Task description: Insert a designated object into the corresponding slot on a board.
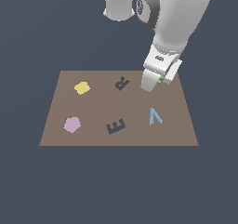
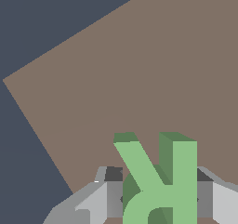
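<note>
The light-green R-shaped block (image 2: 162, 181) fills the near part of the wrist view, held between my two fingers. In the exterior view only a sliver of the green block (image 1: 159, 81) shows beside my gripper (image 1: 149, 85), which is shut on it low over the brown board (image 1: 116, 135), toward its far edge at the exterior view's right. The dark R-shaped slot (image 1: 122, 83) lies on the board a short way toward the exterior view's left of the gripper. The wrist view shows bare board (image 2: 153, 69) and one of its corners, with no slot in it.
On the board lie a yellow blob piece (image 1: 82, 88), a pink pentagon piece (image 1: 72, 124), a dark E-shaped recess (image 1: 115, 126) and a light-blue V-shaped piece (image 1: 155, 115). Dark blue-grey floor surrounds the board.
</note>
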`<state>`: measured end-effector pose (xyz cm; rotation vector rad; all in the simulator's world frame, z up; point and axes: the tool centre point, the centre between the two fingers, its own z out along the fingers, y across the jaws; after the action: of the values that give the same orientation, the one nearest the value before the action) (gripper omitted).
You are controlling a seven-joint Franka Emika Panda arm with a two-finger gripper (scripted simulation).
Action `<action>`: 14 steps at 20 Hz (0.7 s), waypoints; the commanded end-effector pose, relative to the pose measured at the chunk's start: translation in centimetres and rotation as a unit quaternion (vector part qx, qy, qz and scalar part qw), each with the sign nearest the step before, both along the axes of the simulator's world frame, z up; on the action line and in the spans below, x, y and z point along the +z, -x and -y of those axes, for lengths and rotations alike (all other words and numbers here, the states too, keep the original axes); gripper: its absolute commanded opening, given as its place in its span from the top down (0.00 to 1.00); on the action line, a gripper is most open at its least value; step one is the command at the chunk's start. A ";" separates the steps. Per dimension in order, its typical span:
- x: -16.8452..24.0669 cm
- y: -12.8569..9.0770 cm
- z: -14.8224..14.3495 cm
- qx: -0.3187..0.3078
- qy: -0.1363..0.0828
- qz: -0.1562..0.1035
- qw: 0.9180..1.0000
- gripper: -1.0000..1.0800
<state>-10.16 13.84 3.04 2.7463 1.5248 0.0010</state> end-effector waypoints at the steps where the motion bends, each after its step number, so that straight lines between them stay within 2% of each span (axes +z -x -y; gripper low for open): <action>1: -0.1 0.0 0.0 0.000 0.000 0.000 1.000 1.00; 14: 0.3 0.1 0.0 0.006 0.000 0.000 1.000 1.00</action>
<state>-10.21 13.84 3.37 2.7414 1.5346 -0.0003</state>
